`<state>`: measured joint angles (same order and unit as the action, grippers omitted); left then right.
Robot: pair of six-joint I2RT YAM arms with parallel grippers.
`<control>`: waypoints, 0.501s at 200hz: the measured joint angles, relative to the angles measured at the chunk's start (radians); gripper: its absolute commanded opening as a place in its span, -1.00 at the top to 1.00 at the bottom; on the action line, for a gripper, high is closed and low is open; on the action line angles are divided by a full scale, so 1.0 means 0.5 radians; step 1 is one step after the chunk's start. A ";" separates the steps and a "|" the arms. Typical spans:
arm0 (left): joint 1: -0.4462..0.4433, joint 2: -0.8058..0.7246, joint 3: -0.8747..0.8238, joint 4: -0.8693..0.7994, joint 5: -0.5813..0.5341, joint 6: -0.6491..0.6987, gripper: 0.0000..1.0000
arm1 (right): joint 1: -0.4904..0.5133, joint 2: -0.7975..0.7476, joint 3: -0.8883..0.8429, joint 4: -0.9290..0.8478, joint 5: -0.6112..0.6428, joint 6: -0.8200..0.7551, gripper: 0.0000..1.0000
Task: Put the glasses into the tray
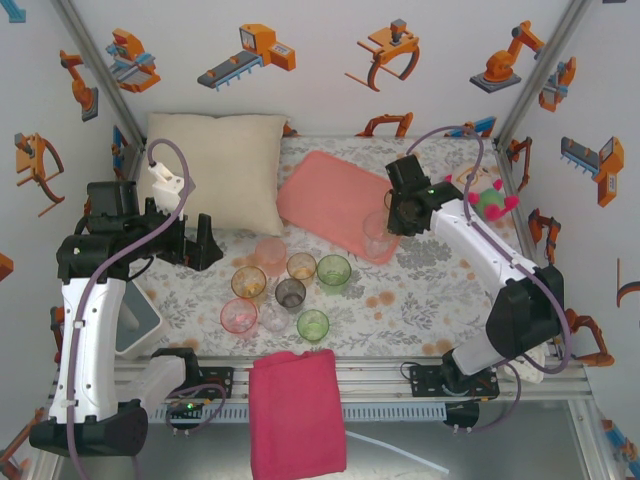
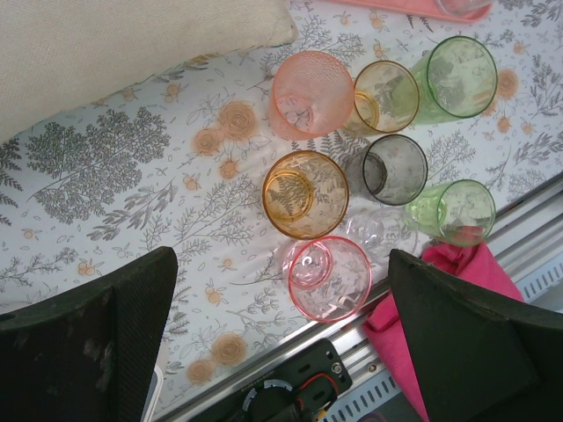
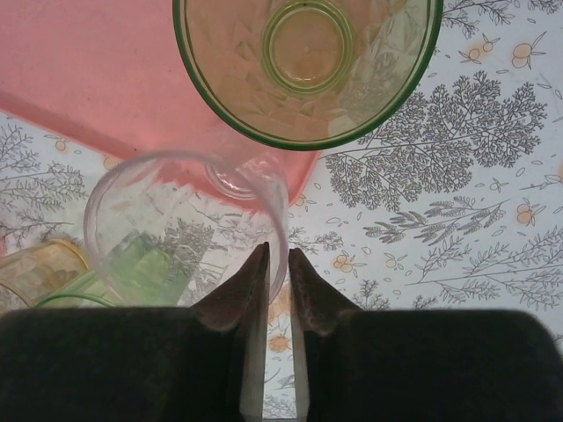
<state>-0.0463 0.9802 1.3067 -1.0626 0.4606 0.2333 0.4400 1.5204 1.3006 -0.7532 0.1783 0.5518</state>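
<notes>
1. Top view: the right claw (image 1: 388, 222) hangs over the near right corner of the tray (image 1: 320, 190), right at a clear glass (image 1: 377, 233) standing upright on that corner. Its jaw gap is hidden from here. The left claw (image 1: 203, 243) is spread wide and empty, beside the cream pillow (image 1: 215, 175) and apart from the glasses (image 1: 290, 294). Eight of these stand in a cluster on the flowered tablecloth (image 1: 420, 290), between the tray and a folded magenta cloth (image 1: 297, 410) at the near edge.

2. Left wrist view: the left claw (image 2: 286, 343) has its dark fingers (image 2: 97, 343) far apart at the bottom corners, gripping nothing. Beneath it the cluster stands upright on the tablecloth: pink, amber and green farthest, then amber, grey and green, with pink and clear nearest. The tray's edge (image 2: 396, 5) runs along the top.

3. Right wrist view: the right claw (image 3: 275, 264) has its fingertips (image 3: 251, 281) a narrow slit apart. One is inside the clear glass (image 3: 176, 220) and one outside, with the glass wall in the slit. Whether they press it I cannot tell. The glass's bottom rests on the tray (image 3: 88, 70) at its corner. A green glass (image 3: 308, 53) is just beyond, seen from straight above, with pink showing through its base.
</notes>
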 measured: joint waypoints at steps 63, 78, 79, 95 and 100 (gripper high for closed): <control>0.000 0.000 0.000 0.000 -0.001 0.001 -0.94 | -0.001 0.000 0.061 -0.040 -0.013 -0.015 0.32; 0.000 0.000 0.000 0.000 -0.001 0.001 -0.94 | -0.001 0.000 0.079 -0.050 -0.014 -0.016 0.32; 0.000 0.000 0.000 0.000 -0.002 0.001 -0.94 | -0.001 0.000 0.080 -0.050 -0.014 -0.016 0.32; 0.000 0.000 0.000 -0.001 -0.002 0.001 -0.94 | -0.001 0.000 0.105 -0.056 -0.021 -0.017 0.31; 0.000 0.000 0.000 -0.001 -0.005 0.001 -0.94 | -0.001 0.000 0.112 -0.056 -0.021 -0.017 0.31</control>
<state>-0.0463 0.9802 1.3067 -1.0630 0.4583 0.2337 0.4397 1.5204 1.3567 -0.7815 0.1677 0.5434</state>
